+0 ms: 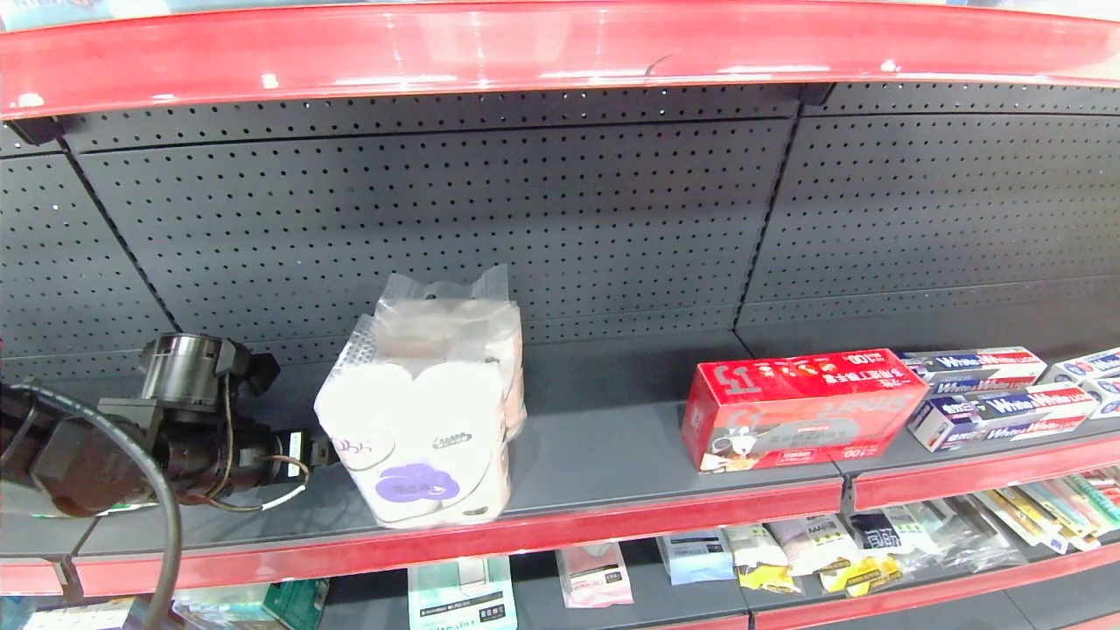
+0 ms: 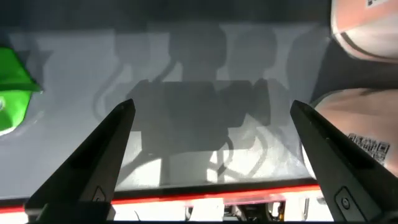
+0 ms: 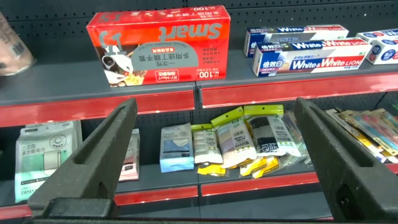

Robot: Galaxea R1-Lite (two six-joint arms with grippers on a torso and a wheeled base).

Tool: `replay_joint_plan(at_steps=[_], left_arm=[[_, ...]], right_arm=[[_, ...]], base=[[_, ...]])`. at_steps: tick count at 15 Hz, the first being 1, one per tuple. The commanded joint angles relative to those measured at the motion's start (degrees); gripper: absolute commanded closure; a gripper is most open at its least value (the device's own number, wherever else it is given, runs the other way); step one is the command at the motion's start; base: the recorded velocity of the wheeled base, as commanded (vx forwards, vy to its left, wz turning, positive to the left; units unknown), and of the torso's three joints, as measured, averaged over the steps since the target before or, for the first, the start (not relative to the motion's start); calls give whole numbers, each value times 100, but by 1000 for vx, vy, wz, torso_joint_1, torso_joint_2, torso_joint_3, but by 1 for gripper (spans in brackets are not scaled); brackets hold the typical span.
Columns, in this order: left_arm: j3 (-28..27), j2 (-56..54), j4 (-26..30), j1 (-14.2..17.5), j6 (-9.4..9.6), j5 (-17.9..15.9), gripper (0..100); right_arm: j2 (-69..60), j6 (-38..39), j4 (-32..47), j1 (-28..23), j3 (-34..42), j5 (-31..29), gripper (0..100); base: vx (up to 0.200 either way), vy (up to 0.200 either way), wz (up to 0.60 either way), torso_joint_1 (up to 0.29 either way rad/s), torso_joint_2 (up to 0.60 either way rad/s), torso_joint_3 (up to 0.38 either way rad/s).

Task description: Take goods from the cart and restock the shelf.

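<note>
Grey perforated back panels close off the rear of the shelf. Its dark deck ends at a red front lip, and the red lip of the tier above hangs close overhead.

The left tool sits low over this deck near the front lip, its fingers spread wide with nothing between them. Just beside one finger stands the toilet-roll pack, upright in clear wrap, its base reaching the lip. A purple label marks its front, but the print is too small to make out. Past the other finger a green package lies on the deck.

The right tool hangs out in front of the shelving, well apart from it, fingers likewise wide apart and holding nothing.

Between the pack and a red box runs a broad stretch of bare grey deck. The red box lies lengthwise at the front edge, its white lettering upside down. Just beside it, to the right, blue-and-white boxes lie in rows with their long printed faces outward. On the tier below, flat packets with small printed labels lie side by side behind another red lip.
</note>
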Motion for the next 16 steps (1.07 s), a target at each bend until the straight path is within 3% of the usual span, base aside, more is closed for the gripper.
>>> replay_joint_plan(at_steps=[1, 16], left_arm=[[-20, 84, 1, -78, -2, 1, 0], [24, 269, -139, -368, -2, -87, 0]], right_arm=[[7, -3, -1, 1, 1, 1, 0], [7, -3, -1, 1, 1, 1, 0]], base=[[0, 0, 0, 0, 0, 0], [0, 0, 0, 0, 0, 0]])
